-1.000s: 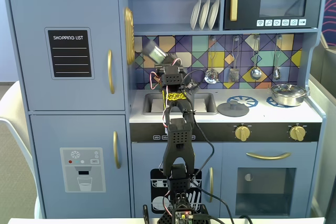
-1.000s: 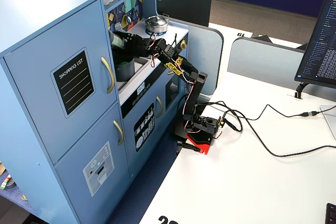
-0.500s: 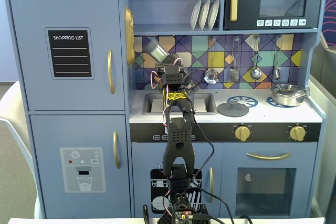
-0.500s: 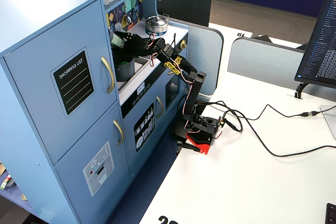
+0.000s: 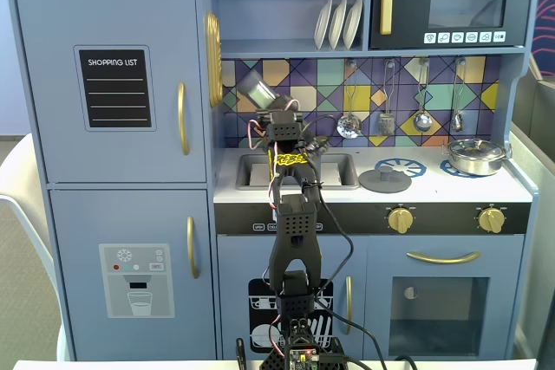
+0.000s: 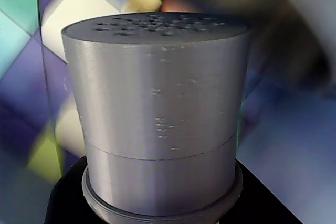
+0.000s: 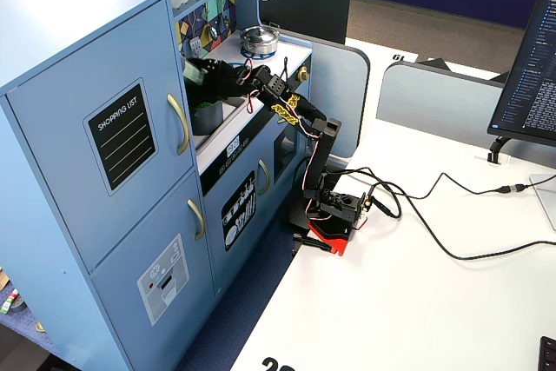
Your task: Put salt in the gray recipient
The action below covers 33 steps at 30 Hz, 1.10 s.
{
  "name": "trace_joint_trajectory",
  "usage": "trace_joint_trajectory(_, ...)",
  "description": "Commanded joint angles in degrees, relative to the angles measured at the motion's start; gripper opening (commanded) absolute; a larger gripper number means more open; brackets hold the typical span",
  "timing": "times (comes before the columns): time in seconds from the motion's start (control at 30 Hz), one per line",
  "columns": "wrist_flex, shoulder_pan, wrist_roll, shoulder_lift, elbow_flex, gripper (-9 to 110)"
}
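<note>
Already the jaws [image 5: 263, 100] are clenched on the salt [image 5: 254, 86], held tilted in the air over the left end of the sink [image 5: 334, 170], its long axis leaning up-left with the holed cap [image 6: 155, 27] lowermost. Seemingly the pot [image 7: 205, 116] sits in the sink just below, with the cap already tipped downward for pouring.

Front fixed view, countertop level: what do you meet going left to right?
Sink → arm with the salt shaker raised above it → flat gray lid → shiny silver pan.
</note>
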Motion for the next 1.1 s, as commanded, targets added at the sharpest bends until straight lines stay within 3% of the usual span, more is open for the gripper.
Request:
trace_joint_trajectory(0.0,-2.1,-0.4,-1.8,2.8,-4.2,0)
trace_joint_trajectory(0.13,9.6,2.4,1.3,3.3,-1.2,0)
trace_joint_trajectory(0.27,2.5,4.2,-5.6,6.9,2.9,0)
trace_joint_trajectory(0.4,-2.0,9.4,-28.0,5.7,-5.9,0)
trace_joint_trajectory(0.67,-2.0,29.9,-99.5,8.5,-4.0,0)
trace_joint_trajectory(0.73,-2.5,37.4,-112.6,8.6,-2.2,0)
trace_joint_trajectory(0.9,-15.1,52.1,-132.6,7.3,6.0,0)
trace_joint_trajectory(1.07,-28.4,57.0,-138.1,4.4,13.4,0)
